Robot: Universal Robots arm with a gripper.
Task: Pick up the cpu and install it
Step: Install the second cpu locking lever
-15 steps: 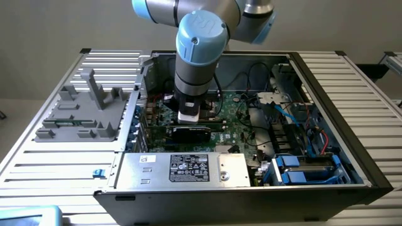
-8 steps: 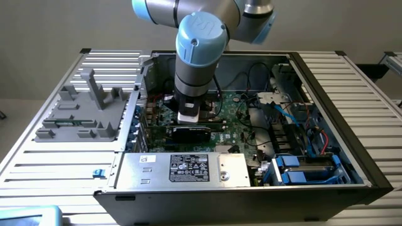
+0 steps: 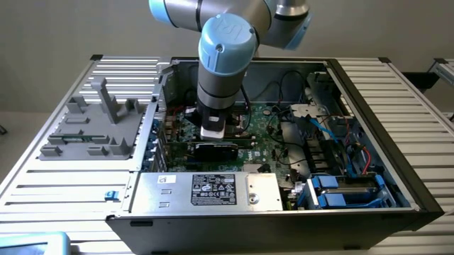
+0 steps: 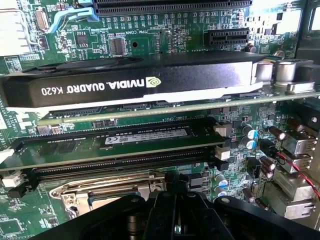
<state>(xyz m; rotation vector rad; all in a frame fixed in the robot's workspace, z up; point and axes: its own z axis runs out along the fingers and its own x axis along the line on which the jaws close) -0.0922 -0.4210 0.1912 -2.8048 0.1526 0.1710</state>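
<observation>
Arm [image 3: 223, 64] slanting down, end effector [image 4: 172, 220] fully closed at its tip.

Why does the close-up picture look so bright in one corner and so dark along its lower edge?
In the wrist view, strong light washes out the metal heatsink in a corner, and a bright glare runs along the black graphics card; the gripper is a dark, soft-edged shape close to the lens. In the exterior view, lighting is even and dimmer, and the arm shades the motherboard beneath it.
</observation>
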